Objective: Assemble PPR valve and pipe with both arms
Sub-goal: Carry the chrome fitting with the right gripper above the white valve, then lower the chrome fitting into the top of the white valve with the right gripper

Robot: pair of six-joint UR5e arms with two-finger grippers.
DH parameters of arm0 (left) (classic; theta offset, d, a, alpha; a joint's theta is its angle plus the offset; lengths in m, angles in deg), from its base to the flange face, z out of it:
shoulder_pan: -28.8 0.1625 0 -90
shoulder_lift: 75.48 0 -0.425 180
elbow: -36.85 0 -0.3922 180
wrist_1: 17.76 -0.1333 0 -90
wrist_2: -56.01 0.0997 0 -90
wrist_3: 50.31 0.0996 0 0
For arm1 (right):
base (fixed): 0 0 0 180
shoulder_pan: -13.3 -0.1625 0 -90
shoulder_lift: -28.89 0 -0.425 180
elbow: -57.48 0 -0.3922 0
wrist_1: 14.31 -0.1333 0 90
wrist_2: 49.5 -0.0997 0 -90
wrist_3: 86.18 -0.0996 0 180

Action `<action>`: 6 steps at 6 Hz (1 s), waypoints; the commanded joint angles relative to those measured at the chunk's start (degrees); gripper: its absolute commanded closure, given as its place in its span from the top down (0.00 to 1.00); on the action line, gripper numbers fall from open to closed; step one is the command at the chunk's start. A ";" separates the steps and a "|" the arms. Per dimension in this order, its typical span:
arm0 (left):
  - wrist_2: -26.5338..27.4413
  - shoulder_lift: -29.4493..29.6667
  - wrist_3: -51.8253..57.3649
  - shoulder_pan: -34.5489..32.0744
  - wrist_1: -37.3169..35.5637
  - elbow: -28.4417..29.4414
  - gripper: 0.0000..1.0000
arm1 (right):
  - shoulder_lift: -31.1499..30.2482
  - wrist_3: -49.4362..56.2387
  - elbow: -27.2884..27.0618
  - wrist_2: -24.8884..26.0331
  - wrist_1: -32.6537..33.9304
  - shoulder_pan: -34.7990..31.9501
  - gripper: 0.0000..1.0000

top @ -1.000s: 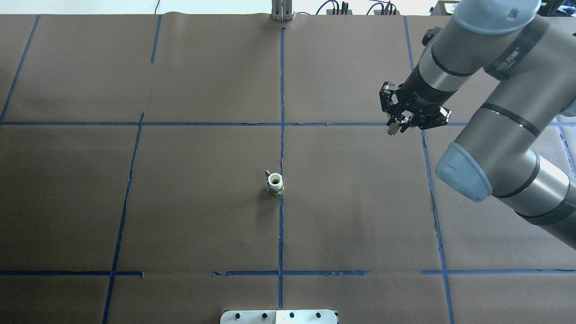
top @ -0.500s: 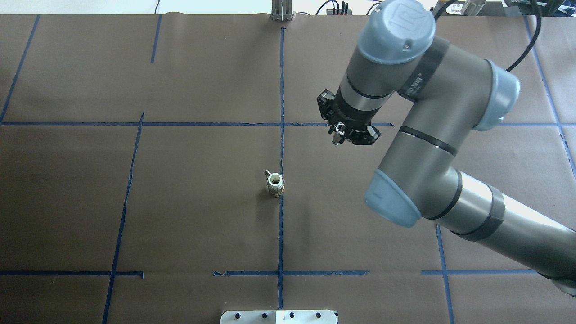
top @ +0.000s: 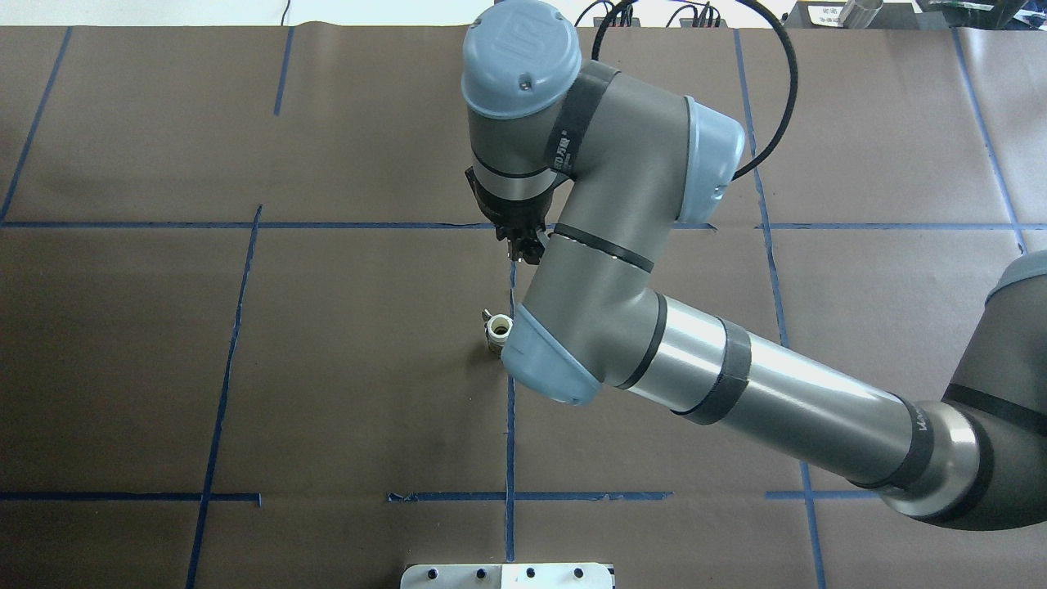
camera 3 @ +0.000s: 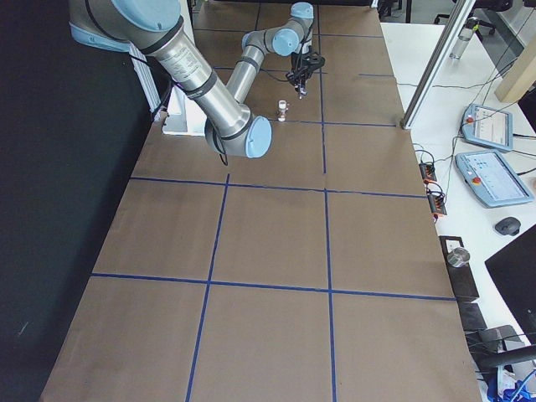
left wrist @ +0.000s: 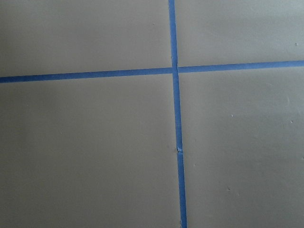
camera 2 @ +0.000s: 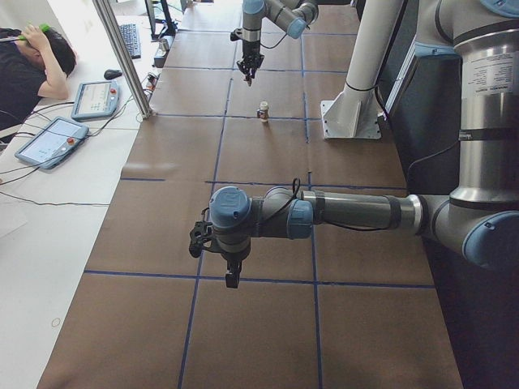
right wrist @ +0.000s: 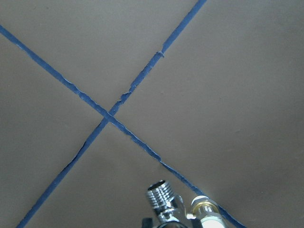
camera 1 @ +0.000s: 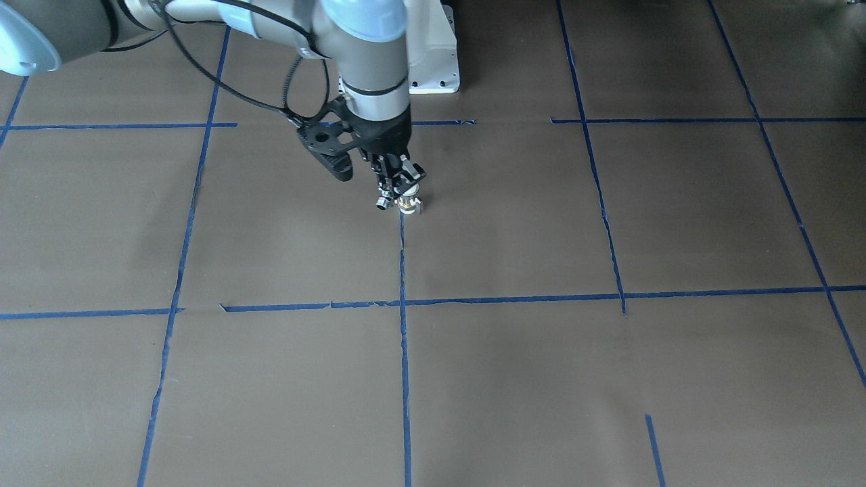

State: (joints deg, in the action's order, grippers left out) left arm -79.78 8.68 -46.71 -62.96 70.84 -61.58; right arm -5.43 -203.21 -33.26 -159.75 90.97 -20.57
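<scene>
One valve (top: pixel 496 329) stands upright on the table (top: pixel 327 368). One pipe (right wrist: pixel 164 202) sits clenched in the downward-pointing right claw (camera 1: pixel 394 193) nearby. The left claw (camera 2: pixel 232 275) hangs downward; it is empty, but I cannot tell whether it is open or closed.

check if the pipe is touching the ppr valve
Apart. In the overhead view bare paper separates the PPR valve from the right gripper holding the pipe; the exterior left view agrees.

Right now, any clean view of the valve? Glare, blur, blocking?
Overhead: sharp, but the right arm's elbow hides part of the valve. Front: valve tiny, crowded by the right claw. Right wrist: in focus, pipe glints, cut off at the bottom edge. Left wrist: only paper.
</scene>
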 commanded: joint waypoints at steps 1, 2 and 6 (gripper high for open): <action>0.00 -0.05 -0.09 0.00 0.00 -0.09 1.00 | 0.49 -3.01 2.23 4.31 0.01 4.48 0.01; 0.00 0.03 0.00 0.08 -0.09 0.09 1.00 | 0.40 -3.55 2.15 4.51 0.53 5.29 0.02; 0.00 -0.05 0.00 0.09 -0.09 0.09 1.00 | 0.84 -3.55 -0.30 4.43 4.21 5.83 0.02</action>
State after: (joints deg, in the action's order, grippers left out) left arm -79.78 8.65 -46.71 -62.81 70.75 -61.50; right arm -4.53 -206.76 -32.67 -155.32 94.03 -14.77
